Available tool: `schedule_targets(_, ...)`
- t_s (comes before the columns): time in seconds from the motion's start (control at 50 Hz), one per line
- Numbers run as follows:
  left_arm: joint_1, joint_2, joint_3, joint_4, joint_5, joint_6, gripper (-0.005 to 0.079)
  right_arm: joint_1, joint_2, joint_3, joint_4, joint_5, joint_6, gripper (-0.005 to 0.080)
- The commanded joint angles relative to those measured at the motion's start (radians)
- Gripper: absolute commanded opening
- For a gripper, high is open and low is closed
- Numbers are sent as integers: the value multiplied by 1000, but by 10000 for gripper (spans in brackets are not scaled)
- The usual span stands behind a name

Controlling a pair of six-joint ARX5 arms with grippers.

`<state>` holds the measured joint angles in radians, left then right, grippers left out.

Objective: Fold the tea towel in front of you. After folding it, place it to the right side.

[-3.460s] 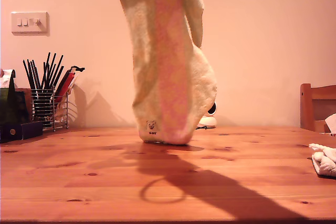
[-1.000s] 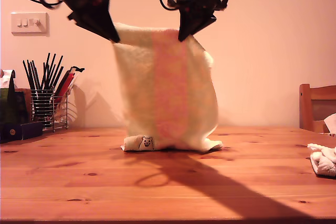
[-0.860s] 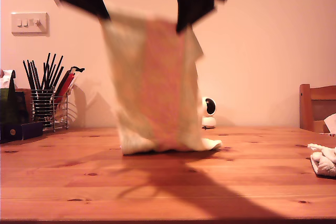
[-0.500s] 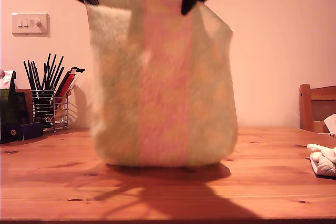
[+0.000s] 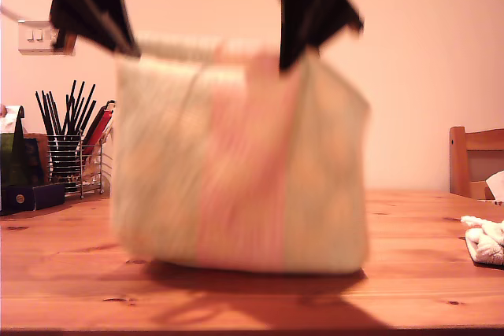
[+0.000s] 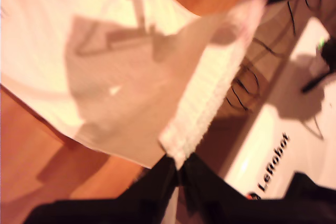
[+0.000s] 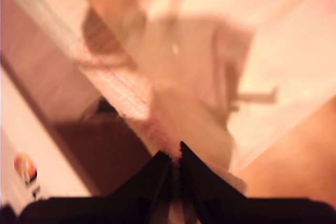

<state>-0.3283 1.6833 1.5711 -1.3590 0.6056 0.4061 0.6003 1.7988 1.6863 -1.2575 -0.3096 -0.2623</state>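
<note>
Lower than half a second ago, the tea towel [image 5: 240, 159] now hangs with its bottom edge at or just above the worktop [image 5: 71, 273]; motion blur stops me telling whether they touch. It has also come closer to the exterior camera and fills more of that view. The cloth is cream with a pink band down its middle, spread wide between my two arms and facing the exterior view.

Both arms hold its top edge, one toward the exterior view's left, one nearer the middle; I cannot match either to a wrist camera.

My first gripper [image 6: 177, 167] is pressed together on a fringed edge of the towel. My second gripper [image 7: 175, 157] is likewise pinching the towel's hem between its toothed tips.

Beside the wall at the exterior view's left stands a wire rack [image 5: 75, 164] of dark sticks. A crumpled white cloth [image 5: 484, 240] lies at that view's right edge.
</note>
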Motion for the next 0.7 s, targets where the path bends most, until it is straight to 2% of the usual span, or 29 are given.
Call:
schedule_targets(0.0, 2, 0, -35, -3, 0, 12, -21, 3, 9, -48, 21, -5, 0, -12)
schedule_targets(0.16, 1, 0, -87, -3, 1, 12, -21, 6, 9, -97, 42, -4, -10, -12)
schedule_targets(0.28, 1, 0, -98, -5, 13, 10, -21, 5, 7, -97, -5, -11, -27, -12)
schedule_targets(0.5, -15, -2, -98, -6, 42, -19, -21, 13, 6, -97, -99, -112, -37, -12)
schedule_targets(0.68, -21, -2, -98, -7, 40, -34, -21, 16, 6, -97, -99, -160, -65, -12)
